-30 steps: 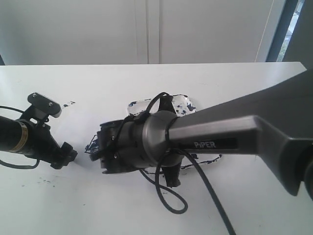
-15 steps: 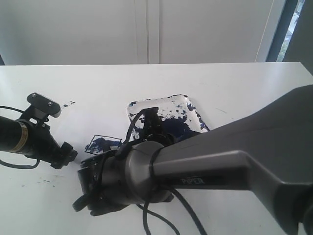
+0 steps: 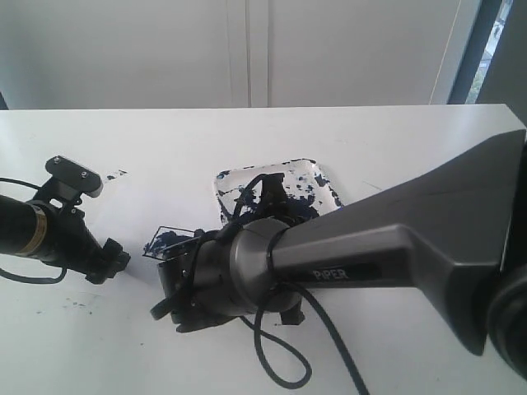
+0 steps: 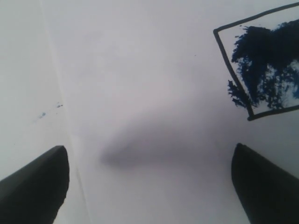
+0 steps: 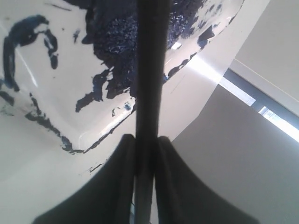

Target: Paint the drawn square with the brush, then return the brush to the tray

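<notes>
Right arm (image 3: 354,255) shifted, brush (image 5: 150,70) between jaws

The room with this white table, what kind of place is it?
Probably a robot lab: a left arm and a right arm work over a white table with a paint-smeared tray and a drawn square.

The tray (image 5: 51,88) is white, blotched and streaked with dark blue-black paint. The square (image 4: 264,65) has a thin black outline; its white inside is partly smeared dark blue. The brush (image 5: 150,60) is black. My right arm (image 3: 395,247) is grey with white lettering.
</notes>
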Controlling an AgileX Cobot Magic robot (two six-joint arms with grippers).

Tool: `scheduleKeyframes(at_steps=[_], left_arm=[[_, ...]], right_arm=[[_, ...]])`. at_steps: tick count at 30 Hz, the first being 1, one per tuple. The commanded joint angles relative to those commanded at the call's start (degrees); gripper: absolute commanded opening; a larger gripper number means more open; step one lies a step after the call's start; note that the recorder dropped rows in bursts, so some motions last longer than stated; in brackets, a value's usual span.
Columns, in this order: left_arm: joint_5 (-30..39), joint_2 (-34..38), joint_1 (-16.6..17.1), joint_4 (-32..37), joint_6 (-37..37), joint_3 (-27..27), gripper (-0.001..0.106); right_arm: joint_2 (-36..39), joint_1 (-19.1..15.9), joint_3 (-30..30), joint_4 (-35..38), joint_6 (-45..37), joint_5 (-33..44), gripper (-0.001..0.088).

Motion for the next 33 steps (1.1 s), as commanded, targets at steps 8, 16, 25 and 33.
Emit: scheduleKeyframes(at_steps=[8,16,25,33], left_arm=[[-0.4,0.0,0.0,0.0,-0.1,0.0,0.094],[-0.4,0.0,0.0,0.0,-1.1,0.0,0.094],[-0.5,0.0,0.0,0.0,-1.3,0.0,0.094],[-2.0,0.0,0.0,0.0,-1.3,0.0,0.094]], right_arm=[[0.0,1.4,0.0,1.7,0.0,0.0,0.0],[0.0,5.4,0.0,4.9,0.0,0.0,0.0],[0.0,6.6,0.0,5.3,0.0,0.0,0.0],[0.0,4.3,0.0,3.9,0.0,0.0,0.0]])
